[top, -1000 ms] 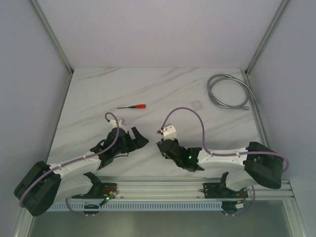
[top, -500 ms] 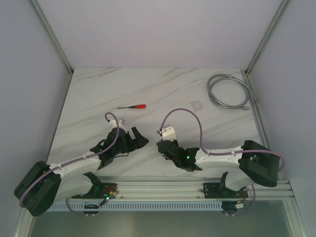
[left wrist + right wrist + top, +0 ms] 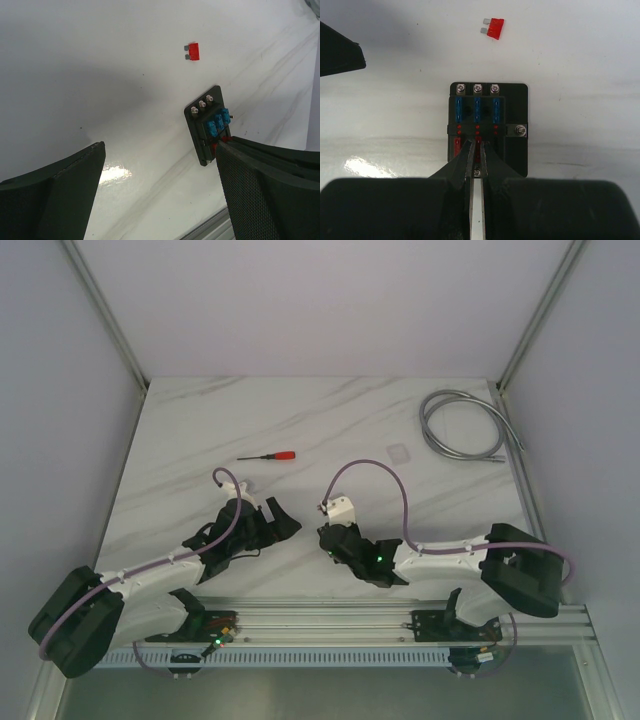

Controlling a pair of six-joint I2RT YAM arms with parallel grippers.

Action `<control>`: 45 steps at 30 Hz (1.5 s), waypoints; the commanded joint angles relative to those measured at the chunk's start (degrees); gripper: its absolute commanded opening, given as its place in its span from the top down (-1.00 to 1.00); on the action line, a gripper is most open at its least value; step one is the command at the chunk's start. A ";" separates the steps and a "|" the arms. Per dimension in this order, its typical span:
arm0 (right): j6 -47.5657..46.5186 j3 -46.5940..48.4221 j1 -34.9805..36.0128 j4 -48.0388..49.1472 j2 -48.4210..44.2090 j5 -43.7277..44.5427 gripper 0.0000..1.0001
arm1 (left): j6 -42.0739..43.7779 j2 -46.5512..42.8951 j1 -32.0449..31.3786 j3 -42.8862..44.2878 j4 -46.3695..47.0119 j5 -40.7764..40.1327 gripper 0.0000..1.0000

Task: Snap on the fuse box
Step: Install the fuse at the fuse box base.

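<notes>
fuse box [image 3: 488, 127] flat on white marble table [image 3: 200, 430], centre of rt wrist view, directly under rt gripper [image 3: 476, 145]: tips over lower-middle of its face, pinched to a thin slit; can't tell if anything's nipped. also lower right in left wrist view, by left gripper [image 3: 160, 150], spread wide, empty. black square plastic, three blue fuses, red ones below, screws along top edge. loose red fuse [image 3: 494, 27] above, apart. both arms stretched low, wrists angled inward, mid-frame.
</notes>
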 commanded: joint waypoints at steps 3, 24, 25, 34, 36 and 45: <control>-0.70 1.13 0.45 1.77 1.42 2.64 0.87 | -0.30 -0.23 0.23 0.99 -0.55 0.69 -1.00; 0.00 2.23 0.46 -0.68 0.65 0.27 0.36 | -0.21 0.00 0.23 0.99 -0.48 0.86 -1.00; -0.05 2.32 0.48 -0.67 0.49 0.13 0.34 | -0.21 -0.02 0.27 1.00 -0.48 0.88 -1.00; 0.44 3.54 0.42 -3.69 -1.26 1.30 0.30 | -0.33 -0.42 0.18 0.75 -0.46 1.15 -1.00; 0.64 4.36 0.36 -5.12 -1.28 1.11 0.33 | -0.37 -0.40 0.23 0.68 -0.41 1.23 -1.00; 4.89 9.06 -0.55 -13.07 1.33 0.50 0.45 | -0.60 -0.17 0.23 0.65 0.05 2.09 -1.00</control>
